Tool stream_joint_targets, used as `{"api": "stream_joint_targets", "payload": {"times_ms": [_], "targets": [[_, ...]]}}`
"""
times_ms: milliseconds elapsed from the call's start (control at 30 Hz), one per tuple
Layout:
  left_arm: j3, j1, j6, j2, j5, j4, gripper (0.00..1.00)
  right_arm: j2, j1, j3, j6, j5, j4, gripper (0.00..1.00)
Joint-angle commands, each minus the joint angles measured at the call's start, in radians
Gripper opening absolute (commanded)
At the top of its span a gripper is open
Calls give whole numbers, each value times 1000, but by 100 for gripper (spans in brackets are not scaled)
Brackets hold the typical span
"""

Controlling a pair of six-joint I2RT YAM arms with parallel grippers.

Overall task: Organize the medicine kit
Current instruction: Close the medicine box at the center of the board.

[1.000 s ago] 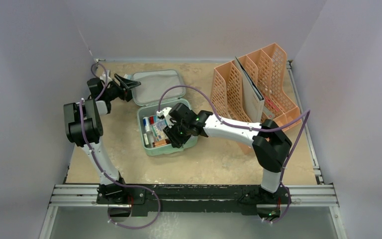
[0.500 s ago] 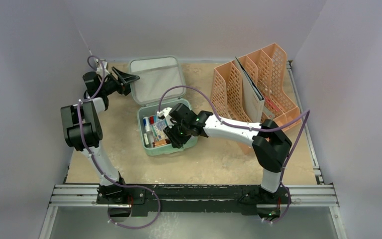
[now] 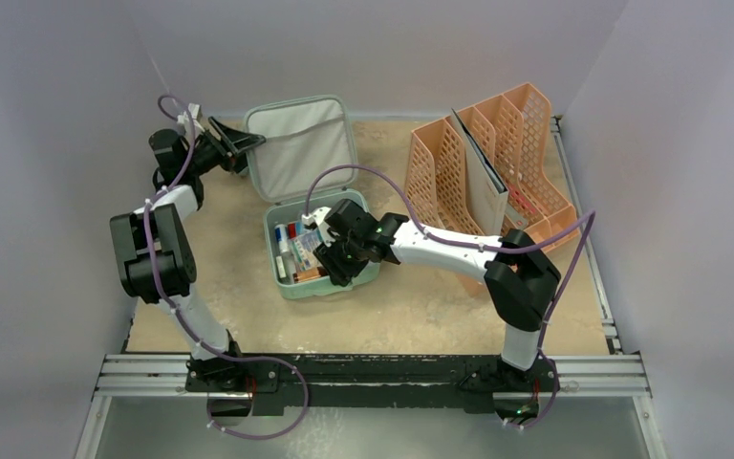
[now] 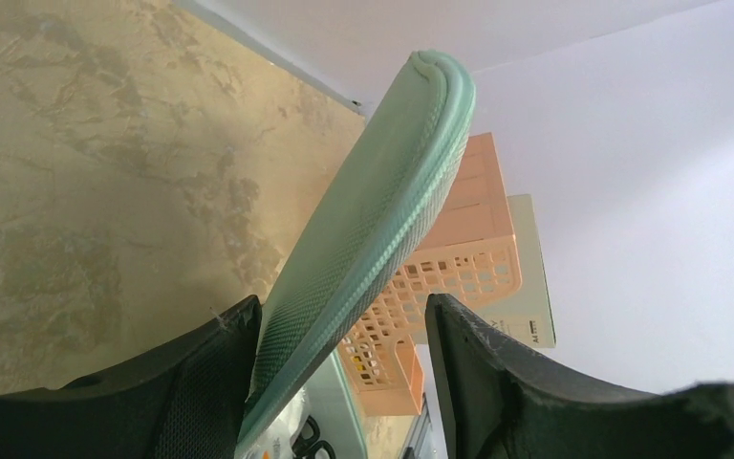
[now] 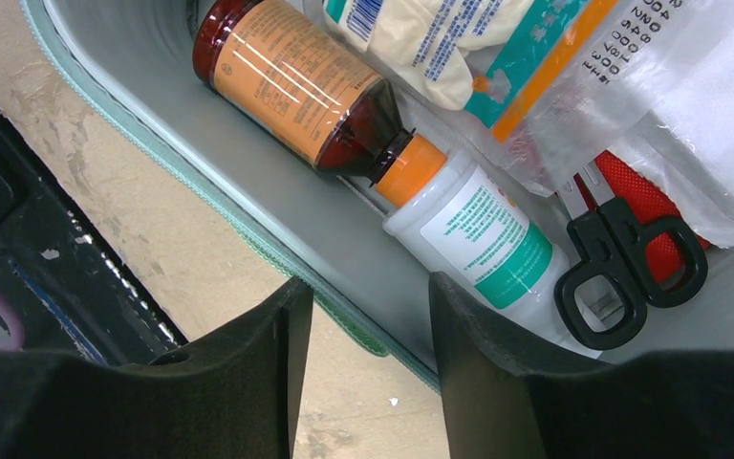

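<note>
Sandy worktop (image 3: 420,306) all round. Left hand (image 4: 342,306), fingers spread, straddles the raised lid (image 4: 382,191) of the medicine kit (image 3: 298,292) mid-worktop. Right hand (image 5: 368,296) hangs released over its rim. That wrist's camera shows the brown bottle (image 5: 291,81), white bottle (image 5: 483,239) and scissors (image 5: 621,268) inside.

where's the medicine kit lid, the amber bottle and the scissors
medicine kit lid (image 4: 358,229), left wrist view, on its textured green face
amber bottle (image 5: 291,81), right wrist view, on its orange label
scissors (image 5: 597,225), right wrist view, where the black handles meet

Matt textured lid (image 4: 363,220) (fabric), glossy amber bottle (image 5: 296,81)
</note>
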Motion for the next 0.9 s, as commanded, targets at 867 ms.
{"api": "stream_joint_targets", "payload": {"times_ms": [867], "targets": [[-36,-1,40,-275,60,-33,63,-294,3,194,-2,93,-34,71]]}}
